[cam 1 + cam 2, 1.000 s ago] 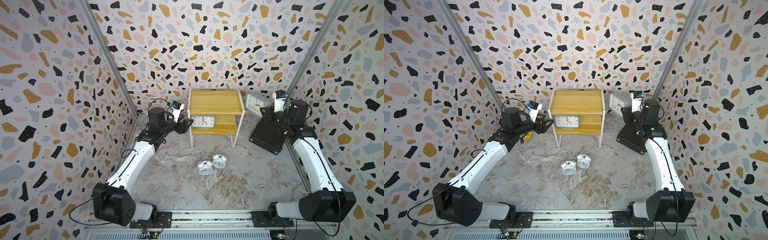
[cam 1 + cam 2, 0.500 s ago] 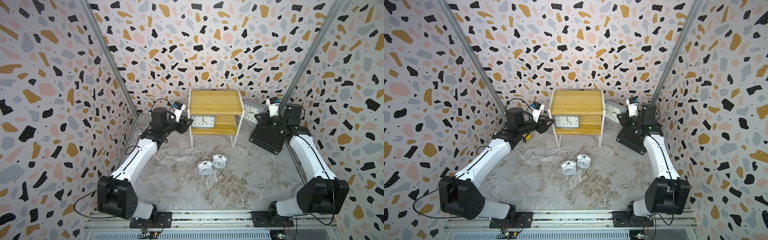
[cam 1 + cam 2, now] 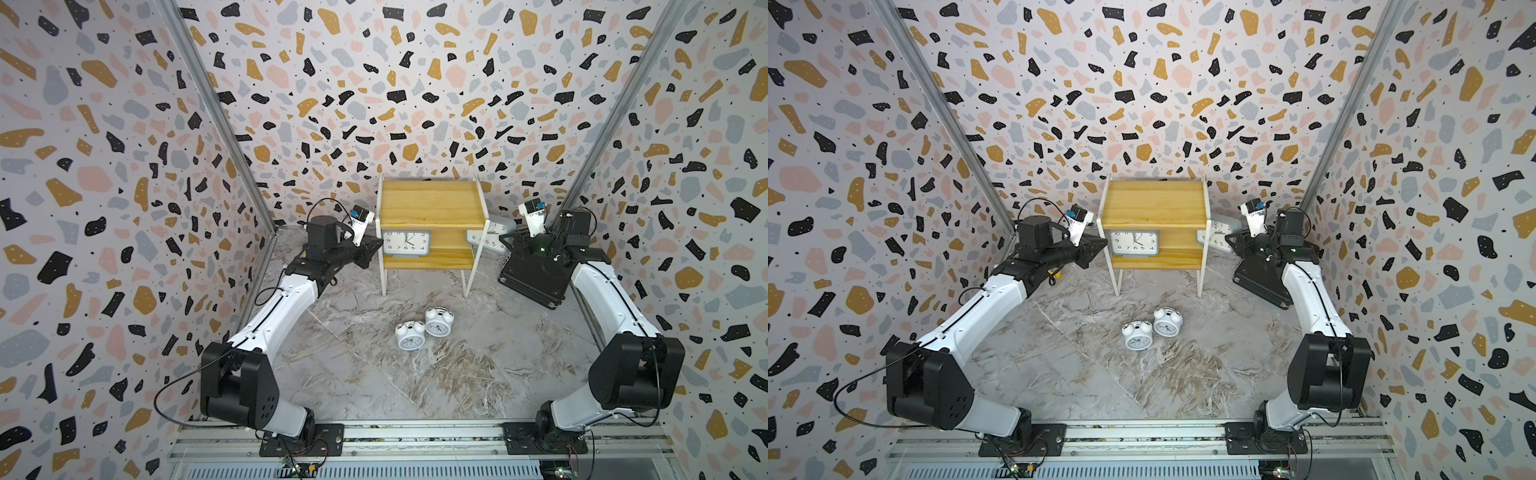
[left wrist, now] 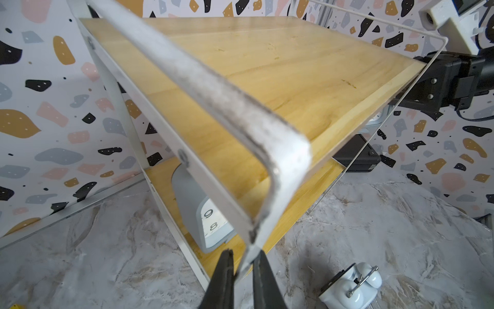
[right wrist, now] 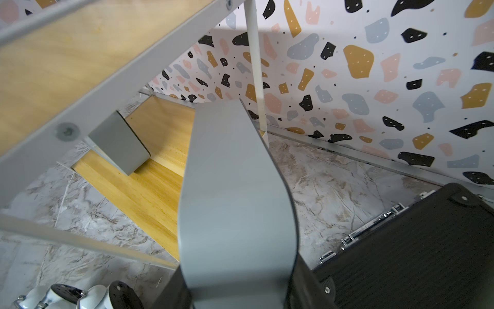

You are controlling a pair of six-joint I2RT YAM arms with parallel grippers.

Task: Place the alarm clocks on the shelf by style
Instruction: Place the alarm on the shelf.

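Note:
The shelf (image 3: 432, 203) stands at the back. One grey rectangular alarm clock (image 3: 406, 242) stands upright on its lower board (image 5: 149, 192). My left gripper (image 4: 244, 264) is shut on the shelf's white front-left post (image 4: 278, 219). My right gripper (image 5: 238, 294) is shut on a second grey alarm clock (image 5: 235, 187). It holds this clock (image 3: 1217, 239) against the shelf's right side at lower-board height. Two round white twin-bell alarm clocks (image 3: 410, 336) (image 3: 437, 322) lie together on the floor in front of the shelf.
A black box (image 3: 536, 278) lies on the floor right of the shelf, under my right arm. The patterned walls close in behind and on both sides. The shelf's thin wire side rail (image 4: 401, 93) runs near the held clock.
My left gripper closed on the shelf's front-left post. My right arm brought the grey clock down and leftward from above the black box to the shelf's right side.

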